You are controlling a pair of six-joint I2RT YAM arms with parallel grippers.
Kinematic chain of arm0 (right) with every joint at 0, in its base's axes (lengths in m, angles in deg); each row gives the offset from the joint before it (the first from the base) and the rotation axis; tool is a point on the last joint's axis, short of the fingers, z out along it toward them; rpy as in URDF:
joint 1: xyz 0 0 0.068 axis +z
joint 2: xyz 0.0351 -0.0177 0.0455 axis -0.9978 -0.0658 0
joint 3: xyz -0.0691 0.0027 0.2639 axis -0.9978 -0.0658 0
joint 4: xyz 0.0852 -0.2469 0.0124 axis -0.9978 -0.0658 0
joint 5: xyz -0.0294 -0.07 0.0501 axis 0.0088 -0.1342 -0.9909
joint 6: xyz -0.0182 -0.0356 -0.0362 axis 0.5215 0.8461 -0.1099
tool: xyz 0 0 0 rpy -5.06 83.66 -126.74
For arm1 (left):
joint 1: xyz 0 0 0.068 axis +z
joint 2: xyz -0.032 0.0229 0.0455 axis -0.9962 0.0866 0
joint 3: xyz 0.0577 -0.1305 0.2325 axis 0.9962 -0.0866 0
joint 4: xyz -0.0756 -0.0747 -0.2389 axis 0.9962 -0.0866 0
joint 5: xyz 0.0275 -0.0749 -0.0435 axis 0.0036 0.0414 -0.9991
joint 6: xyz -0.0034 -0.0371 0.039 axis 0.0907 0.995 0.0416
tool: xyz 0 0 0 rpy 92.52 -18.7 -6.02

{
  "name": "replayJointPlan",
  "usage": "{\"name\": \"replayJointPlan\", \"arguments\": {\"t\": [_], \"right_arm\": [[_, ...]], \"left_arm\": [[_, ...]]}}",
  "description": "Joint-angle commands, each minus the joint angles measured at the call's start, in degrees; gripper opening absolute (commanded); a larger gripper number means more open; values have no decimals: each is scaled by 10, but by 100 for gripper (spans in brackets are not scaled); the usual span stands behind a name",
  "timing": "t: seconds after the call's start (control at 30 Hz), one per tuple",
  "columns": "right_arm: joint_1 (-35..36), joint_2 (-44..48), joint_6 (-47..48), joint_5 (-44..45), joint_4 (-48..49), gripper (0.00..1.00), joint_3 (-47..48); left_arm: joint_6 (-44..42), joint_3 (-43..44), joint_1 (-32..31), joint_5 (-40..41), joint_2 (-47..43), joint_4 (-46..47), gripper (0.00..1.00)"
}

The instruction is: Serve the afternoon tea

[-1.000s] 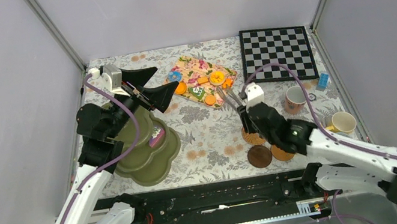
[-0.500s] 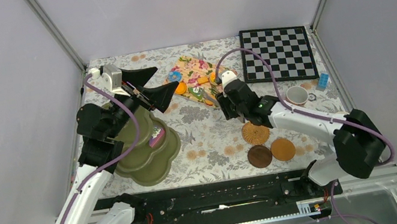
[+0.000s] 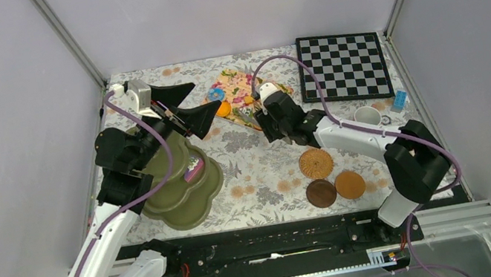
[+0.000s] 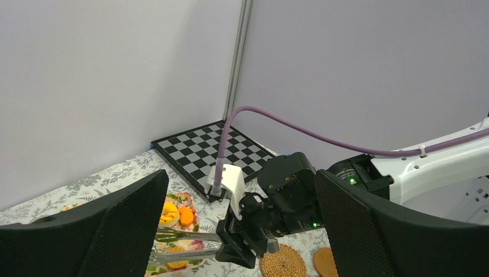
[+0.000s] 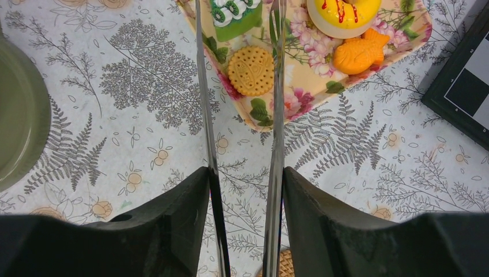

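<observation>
Top view: the only one to take in the whole table. The stand is at 9 o'clock, the chessboard at 1, the tray at 12, the coasters at 5 and a mug at 3, half hidden by the right arm. One pastry lies on the stand's 3 o'clock side.
Left wrist view: sees the right arm side-on, with the tongs lying level above the tray. The top view hides all but their front part under the arm.
Right wrist view: alone shows the tray's load clearly. There is a donut at 1 o'clock, a fish at 2, a cake at 12 and a biscuit just below the cake.
Left gripper: fingers spread wide and holding nothing, raised between stand and tray.
Right gripper: fingers about half parted, pressing the tongs' two arms from outside. The arms stand apart with the biscuit in the gap. Their tips run off the picture, so contact cannot be told.
Edges: walls close the table at 9, 12 and 3. The stand sits near the 9 o'clock wall, and the chessboard's corner lies near the tray's 3 o'clock side.
Room: bare cloth lies between tray, stand and coasters.
</observation>
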Motion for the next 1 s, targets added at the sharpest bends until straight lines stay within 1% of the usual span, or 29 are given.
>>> {"name": "replayJointPlan", "arguments": {"t": [0.0, 0.17, 0.3, 0.47, 0.6, 0.77, 0.97], "right_arm": [[-3, -19, 13, -7, 21, 55, 36], [-3, -38, 15, -6, 22, 52, 44], [-3, -44, 16, -3, 22, 47, 45], [-4, -28, 15, 4, 26, 40, 31], [-3, 1, 16, 7, 28, 38, 18], [-3, 58, 22, -13, 31, 37, -5], [-4, 106, 27, -61, 35, 36, -8]], "left_arm": [[-1, 3, -1, -11, 5, 26, 99], [-1, 3, -1, -10, 6, 26, 99], [-1, 3, -1, -11, 6, 26, 99], [0, 3, -1, -11, 4, 27, 99], [0, 3, -1, -11, 4, 27, 99], [1, 3, -1, -12, 2, 27, 99], [4, 3, -1, -14, 2, 30, 99]]}}
